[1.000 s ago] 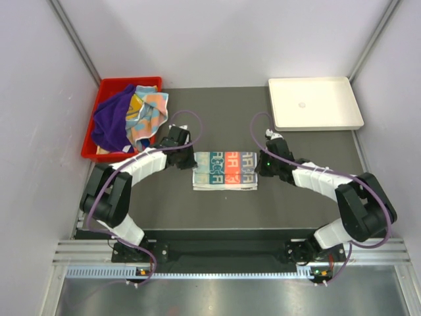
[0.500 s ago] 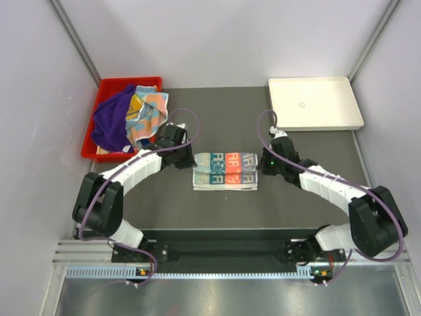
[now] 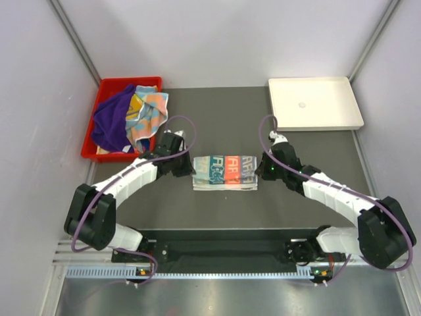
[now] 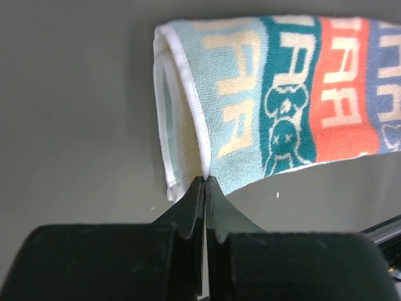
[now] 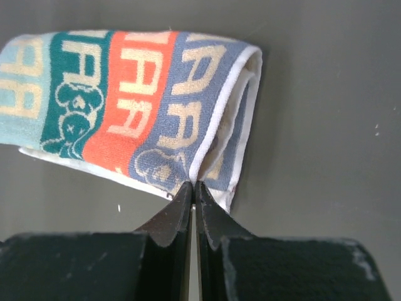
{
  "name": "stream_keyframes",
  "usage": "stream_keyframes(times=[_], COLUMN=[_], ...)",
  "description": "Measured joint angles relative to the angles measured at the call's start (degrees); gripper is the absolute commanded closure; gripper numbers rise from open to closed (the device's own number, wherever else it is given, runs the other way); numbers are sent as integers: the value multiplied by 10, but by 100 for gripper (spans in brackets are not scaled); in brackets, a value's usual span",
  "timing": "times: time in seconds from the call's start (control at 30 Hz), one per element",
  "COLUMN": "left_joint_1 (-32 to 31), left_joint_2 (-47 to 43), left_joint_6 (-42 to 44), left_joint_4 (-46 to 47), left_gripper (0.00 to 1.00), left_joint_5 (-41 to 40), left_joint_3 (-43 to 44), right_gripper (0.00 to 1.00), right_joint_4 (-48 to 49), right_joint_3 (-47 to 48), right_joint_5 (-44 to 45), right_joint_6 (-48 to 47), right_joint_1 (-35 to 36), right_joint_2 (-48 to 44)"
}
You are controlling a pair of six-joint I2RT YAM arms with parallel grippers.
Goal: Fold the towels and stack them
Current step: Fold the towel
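Note:
The teal/orange/white lettered towel [image 3: 225,172] lies in the middle of the dark table, its top layer lifted and curling over. My left gripper [image 3: 188,164] is shut on the white hem at its left end; the left wrist view shows the pinch [image 4: 205,179] and the towel [image 4: 282,94]. My right gripper [image 3: 260,170] is shut on the hem at its right end; the right wrist view shows the pinch [image 5: 193,184] and the towel [image 5: 125,100]. A deep purple towel [image 3: 112,124] and a multicoloured towel [image 3: 147,112] lie heaped in the red bin.
The red plastic bin [image 3: 105,85] stands at the back left, close behind my left arm. A white shallow tray [image 3: 314,104] stands at the back right. Grey walls close in the table on three sides.
Both grippers have risen a little, each lifting its held end of the lettered towel's top layer. The heap in the bin has not moved.

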Motion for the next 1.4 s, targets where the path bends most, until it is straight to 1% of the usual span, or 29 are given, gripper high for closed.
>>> stream_keyframes(times=[0.23, 0.53, 0.63, 0.67, 0.8, 0.9, 0.93, 0.97, 1.03, 1.2, 1.3, 1.4], left_joint_1=[-11, -16, -16, -16, -16, -16, -16, -16, -16, -16, -17, -21], left_joint_2=[-4, -4, -2, -1, -1, -1, -1, -1, -1, -9, -25, -40], left_joint_6=[-9, -17, -19, -19, -19, -19, -19, -19, -17, -3, 12, 20], left_joint_4=[2, 12, 17, 19, 24, 26, 26, 26, 25, -16, -56, -68], left_gripper=[100, 100, 96, 91, 80, 74, 72, 69, 68, 69, 71, 72], left_joint_5=[0, 1, 1, 2, 2, 2, 2, 2, -1, -31, -62, -77], left_joint_3=[-38, -70, -75, -76, -77, -78, -78, -78, -78, -63, -26, 23], right_gripper=[99, 98, 97, 96, 89, 78, 72, 69, 62, 61, 61, 60], right_joint_4=[1, 13, 22, 25, 28, 28, 28, 27, 26, 8, -8, -15], right_joint_3=[-41, -64, -72, -75, -79, -79, -79, -79, -79, -78, -63, -35], right_joint_5=[0, -1, -1, -1, 0, 0, 0, 1, 2, 9, 13, 17], right_joint_6=[12, 24, 26, 27, 29, 31, 30, 31, 30, 29, 26, 22], right_joint_1=[8, 10, 11, 11, 11, 11, 11, 11, 11, 10, 10, 10], right_joint_2=[-1, -1, 0, 1, 1, 2, 2, 2, 0, -21, -31, -31])
